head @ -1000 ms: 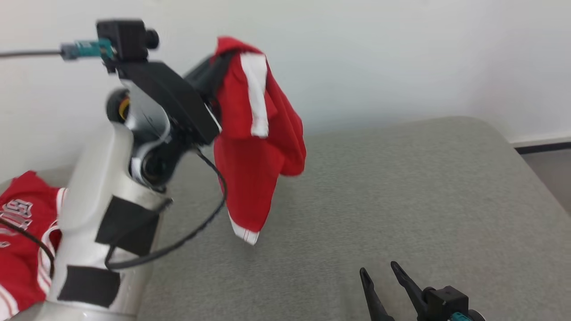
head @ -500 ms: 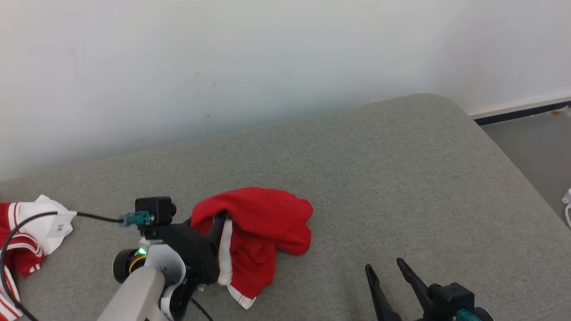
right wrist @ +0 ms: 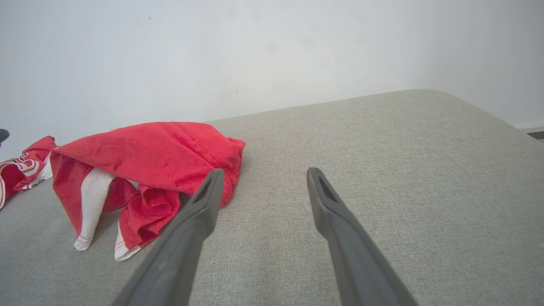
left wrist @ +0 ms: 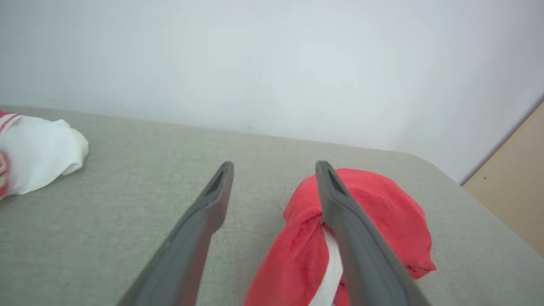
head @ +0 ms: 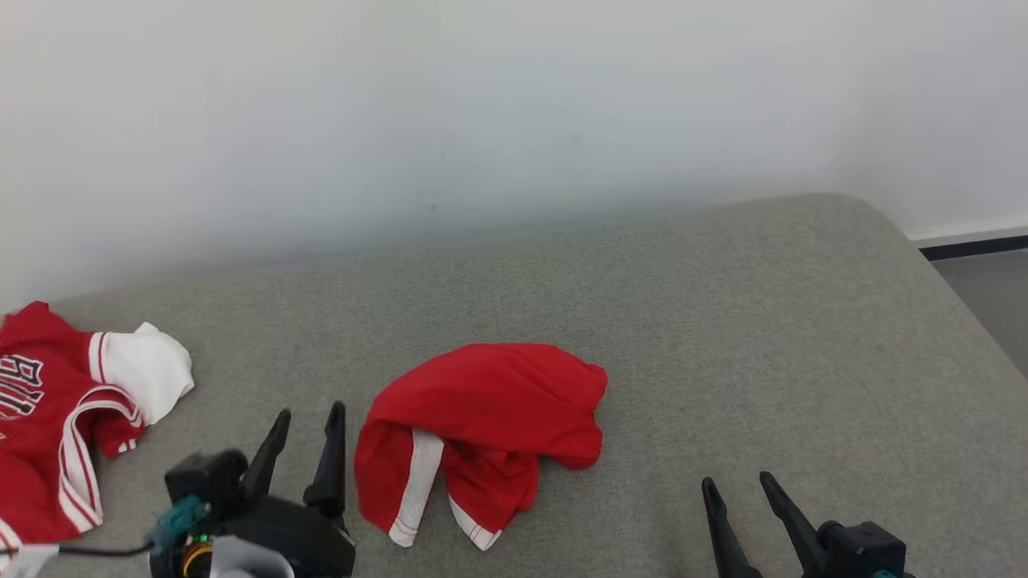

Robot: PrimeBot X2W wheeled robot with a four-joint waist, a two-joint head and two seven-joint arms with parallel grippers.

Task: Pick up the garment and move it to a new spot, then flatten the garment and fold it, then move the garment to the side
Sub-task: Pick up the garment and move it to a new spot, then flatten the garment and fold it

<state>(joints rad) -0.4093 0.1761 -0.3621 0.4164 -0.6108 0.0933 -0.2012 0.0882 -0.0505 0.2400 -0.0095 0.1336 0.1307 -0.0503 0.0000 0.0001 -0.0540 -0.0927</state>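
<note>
The garment (head: pixel 482 425) is a crumpled red piece with white side stripes, lying in a heap on the grey cushion (head: pixel 723 337) near the front middle. In the left wrist view the garment (left wrist: pixel 374 221) lies behind the right finger, and in the right wrist view the garment (right wrist: pixel 148 170) sits to the left. My left gripper (head: pixel 309 417) stands open just left of the heap, with nothing between its fingers. My right gripper (head: pixel 739 486) is open at the lower right, well apart from the cloth, over bare cushion.
A second red and white jersey (head: pixel 56 417) with lettering lies at the far left of the cushion; its white sleeve (left wrist: pixel 38 153) appears in the left wrist view. A pale wall (head: pixel 514 120) runs behind. The cushion's right edge drops to floor (head: pixel 988 297).
My left gripper has opened and let go of the garment, which it had lowered from hanging in the air into a heap on the cushion. The left arm drew back and down; the head camera shifted.
</note>
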